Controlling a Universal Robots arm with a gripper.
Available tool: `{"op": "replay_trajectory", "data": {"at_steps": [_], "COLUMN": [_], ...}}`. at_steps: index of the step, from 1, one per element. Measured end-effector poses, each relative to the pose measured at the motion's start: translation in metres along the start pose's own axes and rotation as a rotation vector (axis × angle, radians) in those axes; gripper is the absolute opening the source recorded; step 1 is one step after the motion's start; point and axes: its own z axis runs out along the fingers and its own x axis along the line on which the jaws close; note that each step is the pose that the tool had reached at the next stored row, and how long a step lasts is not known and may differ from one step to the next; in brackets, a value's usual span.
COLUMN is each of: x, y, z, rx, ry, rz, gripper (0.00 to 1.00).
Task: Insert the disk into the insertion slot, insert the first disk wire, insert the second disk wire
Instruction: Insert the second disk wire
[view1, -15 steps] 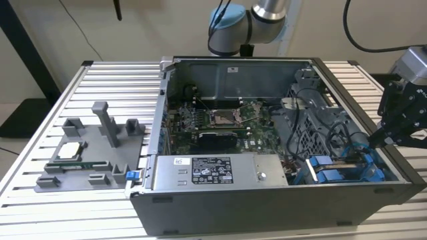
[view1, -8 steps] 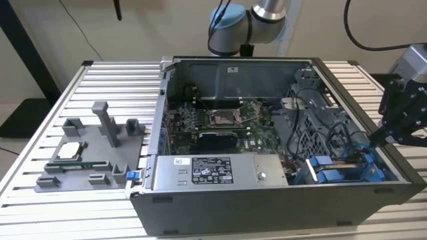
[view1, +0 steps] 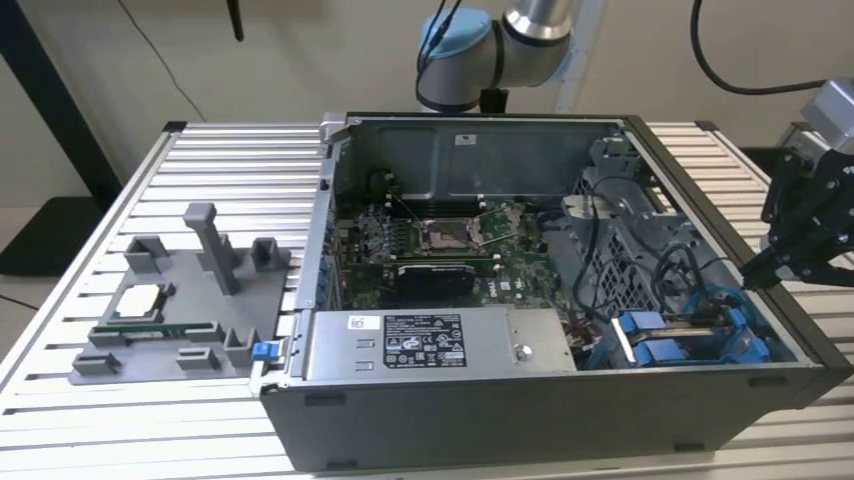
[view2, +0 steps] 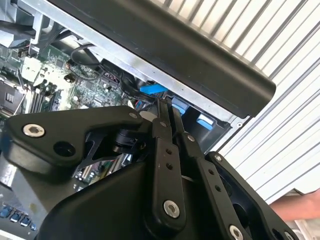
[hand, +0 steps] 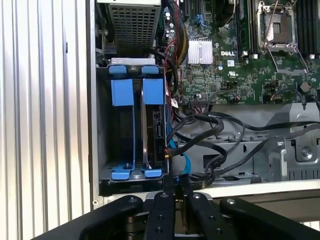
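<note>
Claw (hand: 175, 181) low beside the insertion slot (hand: 122, 145)

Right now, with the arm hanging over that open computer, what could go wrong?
The black cables loop right beside the drive cage, so the arm could snag or tug one as it moves in. The arm also hangs close to the case's side wall, and a slightly off descent might strike metal. The blue tabs in the cage sit side by side, leaving little room for error.
</note>
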Motion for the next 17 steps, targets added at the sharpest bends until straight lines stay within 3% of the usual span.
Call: {"op": "replay_trajectory", "data": {"at_steps": [9,17], "x": [-0.0002,-0.0012], "y": [0.0003,0.0023], "z": [-0.0017,-0.0096], "rx": [0.0001,0.0], "ry": [0.0002,0.0002], "rz": [0.0,0.0], "gripper": [0.0,0.0]}}
